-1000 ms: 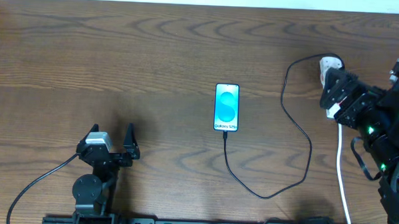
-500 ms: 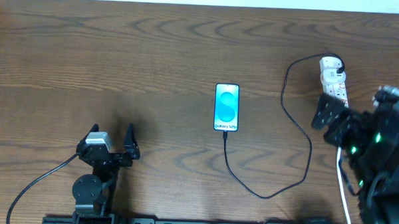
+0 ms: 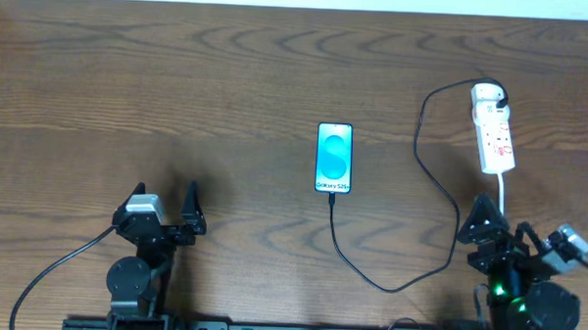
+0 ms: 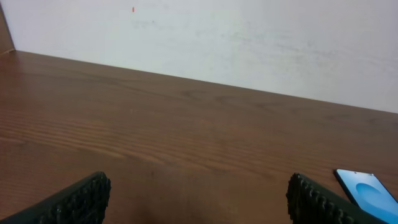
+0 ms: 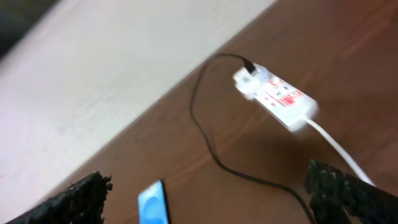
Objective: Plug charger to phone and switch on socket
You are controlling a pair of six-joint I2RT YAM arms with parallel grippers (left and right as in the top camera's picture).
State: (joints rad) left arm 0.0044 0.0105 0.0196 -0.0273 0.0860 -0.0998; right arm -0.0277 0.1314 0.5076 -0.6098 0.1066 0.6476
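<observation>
The phone (image 3: 334,159) lies mid-table with its cyan screen up. It also shows in the left wrist view (image 4: 368,190) and the right wrist view (image 5: 153,203). The black charger cable (image 3: 441,180) runs from the phone's near end in a loop to the far end of the white socket (image 3: 493,127) at the right. The socket and cable (image 5: 205,127) show in the right wrist view (image 5: 275,96). My left gripper (image 3: 163,211) is open and empty at the near left. My right gripper (image 3: 512,231) is open and empty at the near right, below the socket.
The socket's white cord (image 3: 502,197) runs toward the right arm's base. A pale wall (image 4: 249,43) stands behind the table's far edge. The brown wooden table (image 3: 179,92) spreads left of the phone.
My right arm has pulled back from over the socket toward the near right edge. The socket is now uncovered. The left arm, phone and cable have not moved.
</observation>
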